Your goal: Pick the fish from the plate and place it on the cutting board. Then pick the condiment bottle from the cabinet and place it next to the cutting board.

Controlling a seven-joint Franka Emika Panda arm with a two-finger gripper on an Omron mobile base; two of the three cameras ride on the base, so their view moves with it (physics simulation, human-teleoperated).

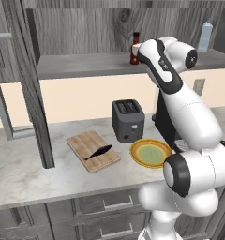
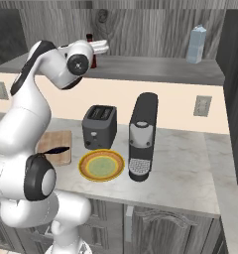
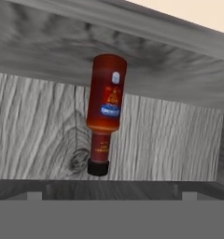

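Condiment bottle (image 3: 104, 109) centre frame, upside-down in hand view: likely light, rigid, slick; grip the wide body. Jaws spread wide, holding nothing.

We see a dark grey toaster (image 1: 128, 120) standing near the middle of the left base frame, on a pale marbled bench (image 1: 20, 173) that runs across the lower half. In the right base frame a tall black coffee machine (image 2: 142, 137) stands just right of the toaster (image 2: 99, 127), close beside it, both upright. At the upper right of both base frames we find a pale blue-white bottle (image 2: 196, 44) upright on the shelf, well apart from the rest. Two wall sockets (image 2: 202, 105) sit on the cream wall behind. Below the bench edge we see grey drawers (image 1: 105, 204) with slim handles.
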